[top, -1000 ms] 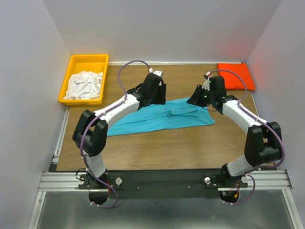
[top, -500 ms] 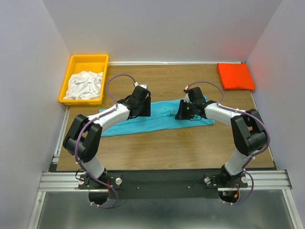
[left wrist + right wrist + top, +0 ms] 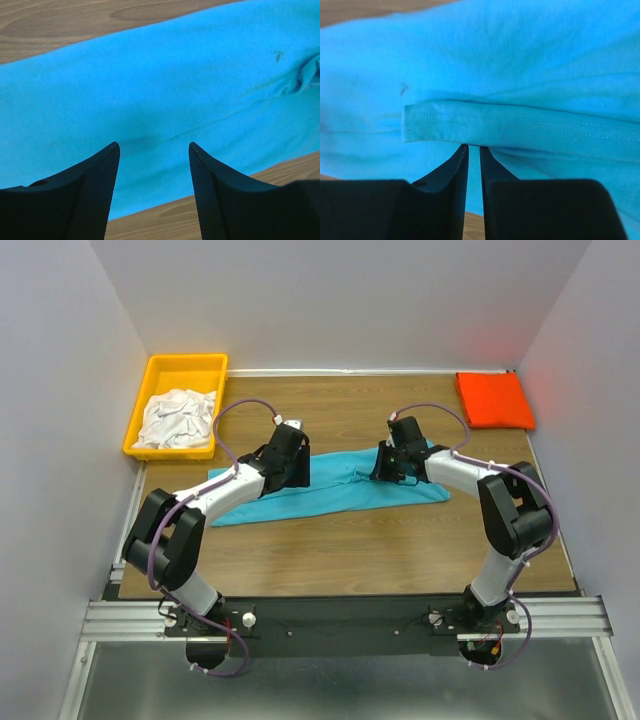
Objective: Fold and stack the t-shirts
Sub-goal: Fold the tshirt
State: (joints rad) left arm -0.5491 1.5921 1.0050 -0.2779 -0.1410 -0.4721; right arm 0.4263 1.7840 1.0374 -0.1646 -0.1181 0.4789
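Turquoise t-shirt [image 3: 335, 490] lies mid-table [image 3: 330, 550], flattened into a long band running left to right, with both arms reaching over it.

Left gripper [image 3: 153, 146]: jaws stand wide apart just above the cloth, nothing between them.

Right gripper [image 3: 474, 146]: jaws nearly together, only a thin slit between them. The tips sit at a stitched hem [image 3: 520, 127] doubled over on the band. You cannot tell from the wrist view whether cloth is pinched there.

Handling, as judged: thin knit, light and limp, no stiffness. It will likely drape and drag its layers if you lift it by one point. Take it at the hem or a folded edge, through both layers, one grip per arm, well apart.

Farther back: white t-shirts [image 3: 180, 418] crumpled in the yellow bin [image 3: 185, 358] at far left; orange-red t-shirt [image 3: 494, 400] folded square in the far right corner.
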